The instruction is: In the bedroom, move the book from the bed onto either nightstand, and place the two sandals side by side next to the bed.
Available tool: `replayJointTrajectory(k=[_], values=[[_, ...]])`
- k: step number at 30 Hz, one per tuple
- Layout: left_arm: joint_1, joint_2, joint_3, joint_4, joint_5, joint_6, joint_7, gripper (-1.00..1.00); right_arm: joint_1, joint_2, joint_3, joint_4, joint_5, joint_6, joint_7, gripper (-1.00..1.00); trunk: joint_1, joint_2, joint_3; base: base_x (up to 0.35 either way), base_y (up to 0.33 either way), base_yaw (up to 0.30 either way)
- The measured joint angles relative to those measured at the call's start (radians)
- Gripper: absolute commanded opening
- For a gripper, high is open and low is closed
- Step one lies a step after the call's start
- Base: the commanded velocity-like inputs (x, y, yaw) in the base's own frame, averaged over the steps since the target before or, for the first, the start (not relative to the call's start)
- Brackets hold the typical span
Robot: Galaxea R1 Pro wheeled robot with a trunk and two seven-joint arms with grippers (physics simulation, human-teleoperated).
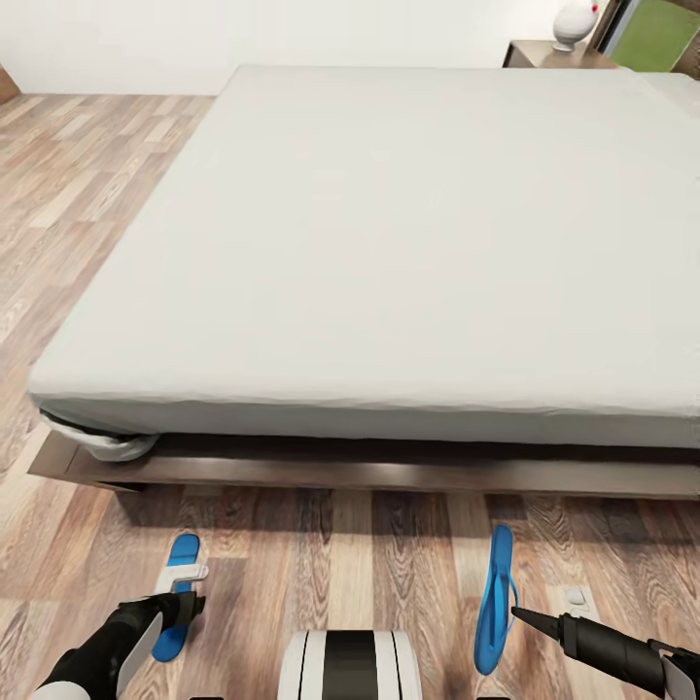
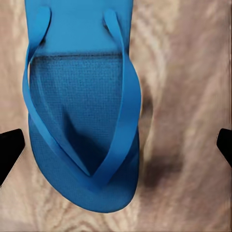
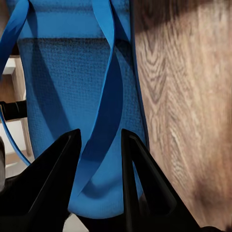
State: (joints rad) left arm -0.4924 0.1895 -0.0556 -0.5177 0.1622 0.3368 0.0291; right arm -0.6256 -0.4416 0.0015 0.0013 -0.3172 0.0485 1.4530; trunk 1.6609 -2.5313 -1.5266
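Observation:
Two bright blue sandals are on the wood floor at the foot of the bed [image 1: 389,253], whose pale grey mattress is bare; the book is out of view. The left sandal [image 1: 181,593] [image 2: 82,111] lies flat, and my left gripper [image 1: 180,611] [image 2: 116,145] hovers right over it, open, its fingertips [image 2: 9,147] wide on either side. The right sandal [image 1: 496,593] [image 3: 72,82] stands on its edge, tilted. My right gripper [image 1: 515,612] [image 3: 100,137] is shut on its strap, with the strap running between the two dark fingers [image 3: 53,183].
The bed's dark wood frame [image 1: 389,474] runs across just beyond the sandals. A nightstand [image 1: 544,53] with a white object [image 1: 576,21] stands at the far right corner. A small white item [image 1: 576,598] lies on the floor near the right sandal. My base [image 1: 350,666] is between the arms.

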Motion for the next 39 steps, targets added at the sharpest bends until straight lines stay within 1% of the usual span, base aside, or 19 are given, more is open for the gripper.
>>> replayJointTrajectory(k=[12,14,15,17,18,20,22,23,25,26,27,28,29,30,34,35,37,38,39], values=[[0.0,0.001,0.002,0.0,0.001,0.0,-0.002,1.0,0.0,0.0,0.0,0.0,0.0,0.0,0.0,-1.0,-0.005,0.003,0.046,0.0,0.0,0.0],[0.0,0.005,0.005,-0.001,0.004,0.0,-0.012,1.0,0.0,0.0,0.001,0.0,0.0,0.0,0.0,-1.0,-0.005,0.003,0.047,0.0,0.0,0.0],[0.0,0.01,0.006,-0.001,0.005,0.0,-0.027,1.0,0.0,0.0,0.001,0.0,0.0,0.0,0.0,-1.0,-0.005,0.003,0.047,0.0,0.0,0.0],[0.0,0.044,0.009,-0.008,0.005,0.0,-0.094,1.0,0.0,0.0,0.001,0.0,0.0,0.0,0.0,-1.0,-0.005,0.003,0.047,0.0,0.0,0.0],[0.0,0.07,0.013,-0.028,0.005,0.0,-0.132,1.0,0.0,0.0,0.001,0.0,0.0,0.0,0.0,-1.0,-0.005,0.003,0.047,0.0,0.0,0.0],[0.0,0.095,0.022,-0.051,0.007,0.001,-0.159,1.0,0.0,0.0,0.001,0.0,0.001,0.0,0.0,-1.0,-0.005,0.003,0.047,0.0,0.0,0.0],[0.0,0.121,0.053,-0.068,0.015,0.001,-0.175,1.0,0.0,0.0,0.001,0.0,0.0,0.0,0.0,-1.0,-0.005,0.003,0.047,0.0,0.0,0.0],[0.0,0.133,0.079,-0.073,0.024,0.0,-0.178,1.0,0.0,0.0,0.001,0.0,0.0,0.0,0.0,-1.0,-0.005,0.003,0.047,0.0,0.0,0.0],[0.0,0.155,0.15,-0.079,0.041,0.0,-0.185,1.0,0.0,0.0,0.001,0.0,0.0,0.0,0.0,-1.0,-0.005,0.003,0.047,0.0,0.0,0.0],[0.0,0.16,0.168,-0.082,0.045,0.0,-0.191,1.0,0.0,0.0,0.001,0.0,0.0,0.0,0.0,-1.0,-0.005,0.003,0.047,0.0,0.0,0.0],[0.0,0.167,0.201,-0.086,0.049,0.0,-0.209,1.0,0.0,0.0,0.001,0.0,0.0,0.0,0.0,-1.0,-0.005,0.003,0.047,0.0,0.0,0.0],[0.0,0.173,0.239,-0.09,0.051,-0.001,-0.263,1.0,0.0,0.0,0.001,0.0,0.0,0.0,0.0,-1.0,-0.005,0.003,0.047,0.0,0.0,0.0],[0.0,0.175,0.249,-0.09,0.051,-0.001,-0.286,1.0,0.0,0.0,0.001,0.0,0.0,0.0,0.0,-1.0,-0.005,0.003,0.047,0.0,0.0,0.0],[0.0,0.177,0.262,-0.091,0.051,-0.001,-0.332,1.0,0.0,0.0,0.001,0.0,0.0,0.0,0.0,-1.0,-0.005,0.003,0.047,0.0,0.0,0.0],[0.0,0.196,0.279,-0.09,0.052,-0.001,-0.495,1.0,0.0,0.0,0.001,0.0,0.0,0.0,0.0,-1.0,-0.005,0.003,0.047,0.0,0.0,0.0],[0.0,0.204,0.281,-0.087,0.053,-0.001,-0.562,1.0,0.0,0.0,0.001,0.0,0.0,0.0,0.0,-1.0,-0.005,0.003,0.047,0.0,0.0,0.0],[0.002,0.225,0.284,-0.052,0.053,-0.003,-0.778,1.0,0.0,0.0,0.001,0.0,0.0,0.0,-0.001,-1.0,-0.005,0.003,0.047,0.0,0.0,0.0],[0.005,0.232,0.284,-0.019,0.051,-0.008,-0.867,1.0,0.0,0.0,0.001,0.0,0.0,0.0,-0.001,-1.0,-0.005,0.003,0.046,0.0,0.0,0.0],[0.009,0.234,0.282,0.014,0.05,-0.033,-0.922,1.0,0.0,0.0,0.001,0.0,0.0,0.0,-0.001,-1.0,-0.005,0.003,0.046,0.0,0.0,0.0]])
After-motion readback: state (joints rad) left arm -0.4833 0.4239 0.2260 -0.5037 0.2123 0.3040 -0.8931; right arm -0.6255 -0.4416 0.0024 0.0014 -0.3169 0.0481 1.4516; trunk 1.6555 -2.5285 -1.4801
